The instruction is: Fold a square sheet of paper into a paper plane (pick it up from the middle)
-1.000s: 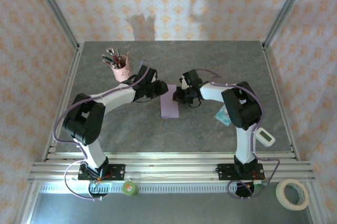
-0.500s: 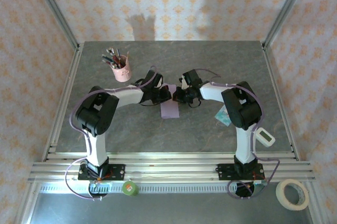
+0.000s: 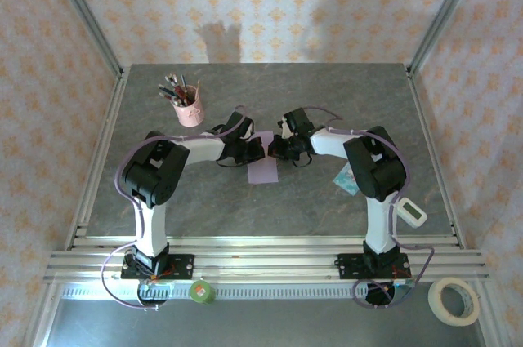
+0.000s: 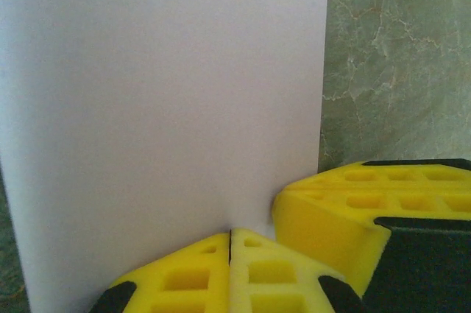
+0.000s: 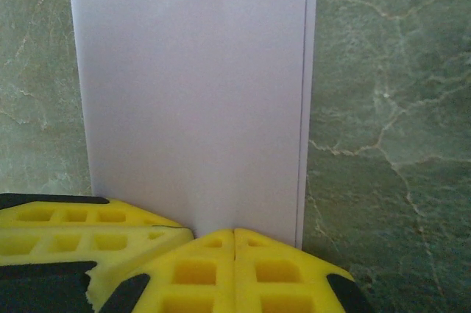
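Left gripper (image 3: 255,149) has slid in beside the right gripper (image 3: 274,149) and shut, so both now press down on top of the half-folded square sheet of paper (image 3: 263,171) mid-table (image 3: 327,102), probably set for creasing.

Robot test booth, aluminium frame (image 3: 261,259), wallpapered walls (image 3: 270,4)

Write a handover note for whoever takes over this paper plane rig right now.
Grippers: left gripper shut, tips on top of the square sheet of paper; right gripper shut, tips beside it.
Paper: flat on the table, folded in half, two layers showing along one side.
Done: the half fold.
Left: nose folds and wings.
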`<control>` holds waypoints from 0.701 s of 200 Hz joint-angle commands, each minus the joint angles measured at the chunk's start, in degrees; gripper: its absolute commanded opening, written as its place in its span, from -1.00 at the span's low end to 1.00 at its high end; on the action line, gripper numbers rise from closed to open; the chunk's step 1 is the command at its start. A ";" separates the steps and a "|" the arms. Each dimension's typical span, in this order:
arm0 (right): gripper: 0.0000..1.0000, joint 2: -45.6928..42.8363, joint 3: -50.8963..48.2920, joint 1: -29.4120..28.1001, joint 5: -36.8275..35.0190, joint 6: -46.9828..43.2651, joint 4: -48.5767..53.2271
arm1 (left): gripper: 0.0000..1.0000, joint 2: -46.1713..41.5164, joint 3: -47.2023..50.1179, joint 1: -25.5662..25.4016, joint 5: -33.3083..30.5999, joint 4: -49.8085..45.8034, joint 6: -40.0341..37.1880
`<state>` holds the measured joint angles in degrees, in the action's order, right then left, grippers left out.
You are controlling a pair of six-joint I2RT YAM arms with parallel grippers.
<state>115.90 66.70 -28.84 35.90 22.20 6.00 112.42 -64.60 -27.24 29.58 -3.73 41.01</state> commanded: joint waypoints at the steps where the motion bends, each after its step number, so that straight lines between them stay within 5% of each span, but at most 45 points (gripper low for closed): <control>1: -1.00 9.25 -6.03 0.36 -15.56 -1.81 14.55 | -1.00 -0.06 2.83 1.56 -3.13 -5.28 -3.14; 94: -1.00 10.40 -8.10 0.64 -19.16 -2.95 15.69 | -1.00 -9.40 8.93 8.18 -4.10 -8.04 -8.93; 140: -1.00 10.31 -7.64 0.70 -19.03 -2.88 15.54 | -1.00 -10.51 8.16 5.80 5.04 6.68 -1.30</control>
<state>116.01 66.06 -28.88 35.35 21.10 5.65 102.91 -56.45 -19.38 30.24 -5.23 35.81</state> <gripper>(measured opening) 0.040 0.062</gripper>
